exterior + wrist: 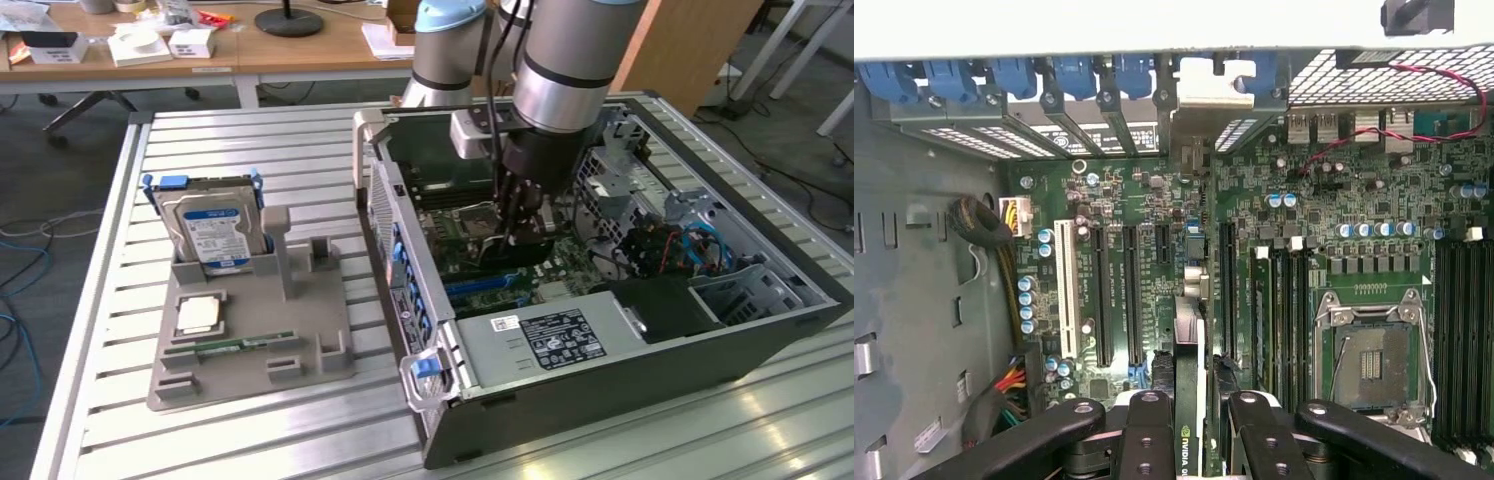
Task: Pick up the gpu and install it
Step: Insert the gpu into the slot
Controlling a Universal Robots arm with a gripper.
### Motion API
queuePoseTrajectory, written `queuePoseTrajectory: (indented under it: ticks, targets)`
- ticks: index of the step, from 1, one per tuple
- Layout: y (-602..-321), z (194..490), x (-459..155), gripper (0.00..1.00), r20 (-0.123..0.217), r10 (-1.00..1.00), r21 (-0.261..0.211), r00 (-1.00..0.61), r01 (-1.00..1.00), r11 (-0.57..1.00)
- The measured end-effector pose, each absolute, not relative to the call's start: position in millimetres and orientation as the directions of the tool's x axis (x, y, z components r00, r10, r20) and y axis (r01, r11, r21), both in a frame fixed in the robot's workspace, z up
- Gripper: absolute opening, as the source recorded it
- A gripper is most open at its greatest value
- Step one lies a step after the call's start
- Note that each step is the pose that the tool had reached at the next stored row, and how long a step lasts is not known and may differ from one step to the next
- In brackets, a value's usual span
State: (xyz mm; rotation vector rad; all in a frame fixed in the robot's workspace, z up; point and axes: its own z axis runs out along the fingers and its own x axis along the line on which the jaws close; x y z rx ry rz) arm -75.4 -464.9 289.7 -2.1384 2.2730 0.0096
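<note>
**GPU edge-on in the claw, above the slots**

The gpu (1190, 345) sits clamped edge-on between the gripper (1199, 415) fingers. Its long axis runs parallel to the black expansion slots (1129, 290) inside the computer case (601, 390). It is possibly not yet seated. In the exterior view, the hard drive (214, 225) stands at nine o'clock from the case.

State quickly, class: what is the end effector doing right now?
End effector: closed on the gpu, held edge-on over the motherboard.

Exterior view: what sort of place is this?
Likely a robotics lab: a gripper holds a graphics card inside an open computer case on a slatted metal table, office desks behind.
</note>
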Motion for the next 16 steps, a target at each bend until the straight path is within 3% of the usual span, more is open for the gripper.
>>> queuePoseTrajectory:
  ticks: [16]
  targets:
    - [-465.3, 289.7, -77.3, 0.25, -0.014, -0.998, -0.010, -0.061, -0.998, 0.061]
